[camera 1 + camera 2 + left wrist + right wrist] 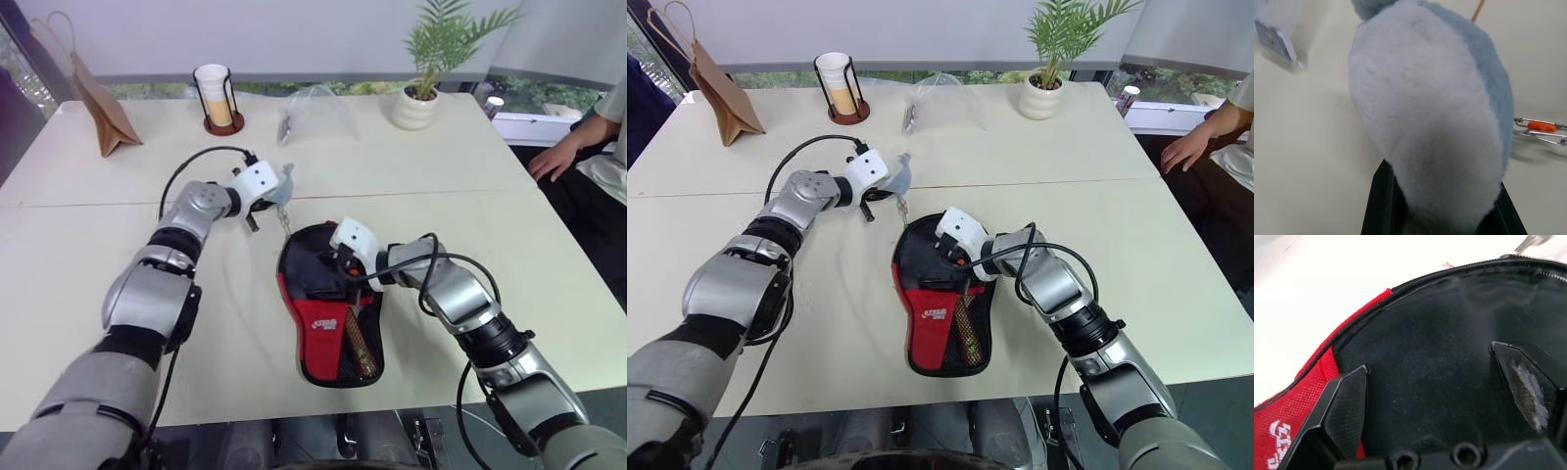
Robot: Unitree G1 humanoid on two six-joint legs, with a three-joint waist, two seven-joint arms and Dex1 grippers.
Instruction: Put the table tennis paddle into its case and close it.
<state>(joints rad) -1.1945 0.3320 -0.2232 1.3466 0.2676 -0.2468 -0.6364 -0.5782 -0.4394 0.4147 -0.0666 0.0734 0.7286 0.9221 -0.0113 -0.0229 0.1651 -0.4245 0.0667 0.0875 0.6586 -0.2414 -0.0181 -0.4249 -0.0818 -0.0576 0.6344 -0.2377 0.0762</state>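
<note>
the white table (pixel 509 255) carries the case (pixel 328 313) near its front middle, lying flat, black with a red panel and white logo, its round end pointing away from the robot. through the mesh pocket a wooden handle of the paddle (pixel 360 348) shows inside the case. a person's hand (pixel 554 157) rests at the far right edge. along the far side stand a brown paper bag (pixel 98 98), a potted plant (pixel 426 69), a clear plastic bag (pixel 313 113) and a cup in a black wire holder (pixel 216 93), all well apart from the case.

the left gripper (pixel 276 196) hovers just beyond the case's round end, closed on a soft grey-and-white plush charm (pixel 1430 112). the left wrist view brings out the plush's fur squeezed between the black fingers and a metal clip with an orange bead (pixel 1540 129) beside it, too small to read from the head. the right gripper (pixel 1435 396) sits over the case's round black part, fingers (pixel 1344 404) spread wide with the fabric between them; the right wrist view adds the zip edge and red seam.
</note>
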